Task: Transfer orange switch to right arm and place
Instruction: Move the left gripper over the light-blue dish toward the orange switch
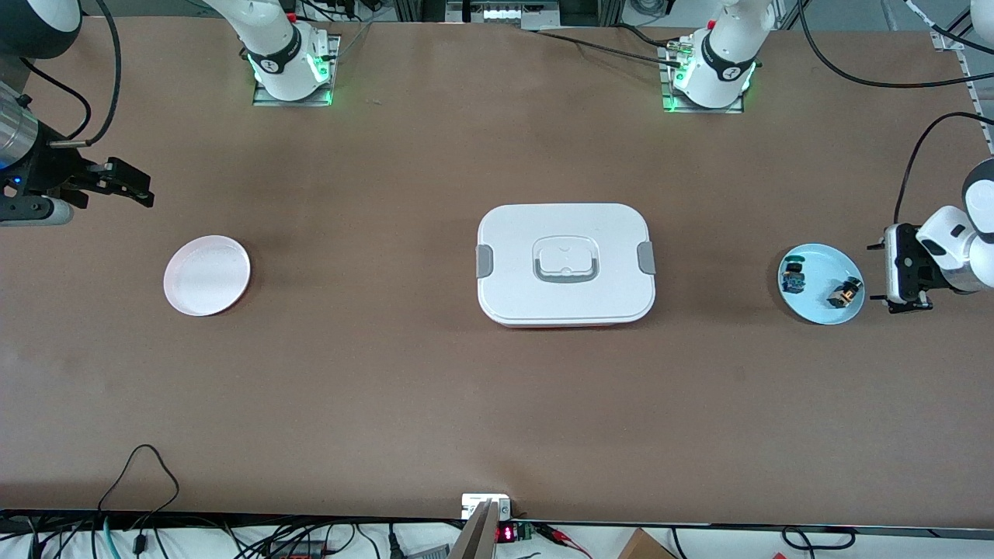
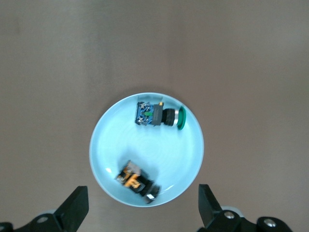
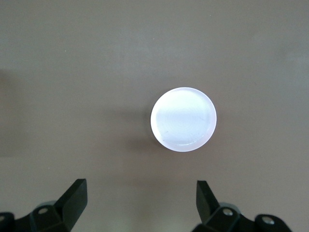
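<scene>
Lying in the blue plate (image 2: 104, 145) beside the blue-green switch (image 2: 157, 115): orange switch (image 2: 136, 180). Hanging beside that plate, fingers apart, holding nothing: left gripper (image 2: 144, 205). Waiting near the pink plate (image 3: 183, 119), fingers apart: right gripper (image 3: 141, 202).

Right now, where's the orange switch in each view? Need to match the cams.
Front view: the orange switch lies on the blue plate at the left arm's end of the table, nearer the camera than the blue-green switch.
Left wrist view: the orange switch lies near the plate's rim, above the open left tool.
Right wrist view: not in it; only the white plate shows.
Shared landmark: the blue plate, in the front and left wrist views.
</scene>
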Robot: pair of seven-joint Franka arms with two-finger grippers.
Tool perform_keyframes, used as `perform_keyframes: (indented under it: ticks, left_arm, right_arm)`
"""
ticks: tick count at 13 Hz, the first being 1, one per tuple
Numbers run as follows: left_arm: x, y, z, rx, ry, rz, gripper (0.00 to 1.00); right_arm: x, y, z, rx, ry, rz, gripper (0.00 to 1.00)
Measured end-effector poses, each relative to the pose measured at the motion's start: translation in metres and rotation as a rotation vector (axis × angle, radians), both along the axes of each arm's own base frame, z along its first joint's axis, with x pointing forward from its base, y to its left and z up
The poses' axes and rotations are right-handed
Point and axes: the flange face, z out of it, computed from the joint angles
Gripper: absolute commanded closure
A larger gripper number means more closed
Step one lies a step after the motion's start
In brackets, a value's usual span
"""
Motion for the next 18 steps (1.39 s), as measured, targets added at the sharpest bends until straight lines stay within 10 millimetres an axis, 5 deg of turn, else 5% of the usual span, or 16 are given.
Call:
perform_keyframes:
  ticks: [5, 12, 18]
  left_arm:
    - [-0.005, 0.048, -0.041, -0.041, -0.100, -0.280, 0.00]
    - [-0.007, 0.071, -0.089, -0.077, -0.165, -0.448, 0.00]
    - [-0.009, 0.061, -0.109, -0.137, -0.183, -0.527, 0.00]
  right_arm:
    - [0.000, -0.016, 0.004, 0.000, -0.009, -0.033, 0.00]
    - [-0.003, -0.017, 0.011, 0.001, -0.021, -0.033, 0.00]
    - [-0.003, -0.014, 0.012, 0.001, -0.021, -0.028, 0.00]
